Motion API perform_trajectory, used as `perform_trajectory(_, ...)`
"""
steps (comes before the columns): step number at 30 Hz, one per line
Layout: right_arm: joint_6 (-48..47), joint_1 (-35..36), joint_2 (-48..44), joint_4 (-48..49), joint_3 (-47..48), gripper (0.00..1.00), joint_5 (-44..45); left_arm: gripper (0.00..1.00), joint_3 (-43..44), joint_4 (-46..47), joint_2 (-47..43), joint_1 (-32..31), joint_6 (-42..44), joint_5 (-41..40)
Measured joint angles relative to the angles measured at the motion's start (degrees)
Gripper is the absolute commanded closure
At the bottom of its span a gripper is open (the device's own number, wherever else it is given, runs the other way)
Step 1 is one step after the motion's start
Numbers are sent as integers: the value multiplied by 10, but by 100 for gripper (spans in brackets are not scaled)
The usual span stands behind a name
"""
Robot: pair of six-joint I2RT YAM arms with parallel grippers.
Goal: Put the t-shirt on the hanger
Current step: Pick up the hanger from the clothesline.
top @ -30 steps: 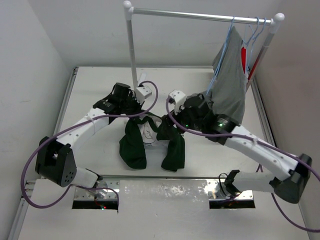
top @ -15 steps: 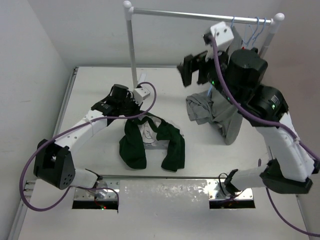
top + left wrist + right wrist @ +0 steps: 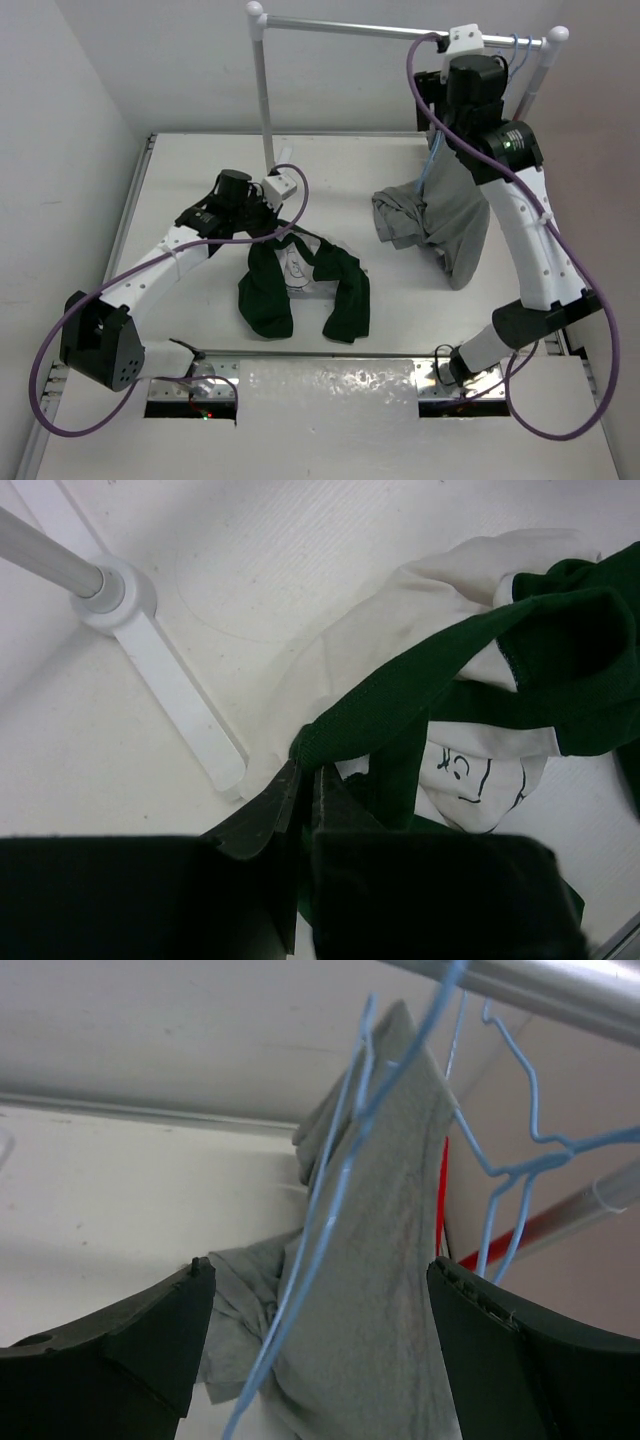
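Your left gripper [image 3: 305, 780] is pinched shut on a dark green ribbed edge of the t-shirt [image 3: 400, 620]. The white body, green sleeves and small dark print lie bunched on the table [image 3: 180, 170], just ahead of and below those fingers. Your right gripper [image 3: 320, 1280] is up at the rail [image 3: 520, 980], jaws wide and holding nothing. A grey garment [image 3: 390, 1260] hangs straight ahead, and an empty light-blue hanger [image 3: 505, 1165] hangs ahead to its right.
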Motion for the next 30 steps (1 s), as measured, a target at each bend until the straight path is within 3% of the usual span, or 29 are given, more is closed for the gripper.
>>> perform_trajectory(3,18,-54,18,-11,3,25,-37,100,-2,1,0,0,0,0)
perform_trajectory(8,41,-97,47,-24,2,49,-89,100,-4,1,0,0,0,1)
perform_trajectory(9,44,-98,49,-25,-1,64,-98,100,-4,2,0,0,0,2)
perform_trajectory(15,53,-99,35,-16,-37,99,-125,100,-4,3,0,0,0,2)
perform_trajectory(30,-13,-101,-8,12,-35,100,-186,100,-4,3,0,0,0,3)
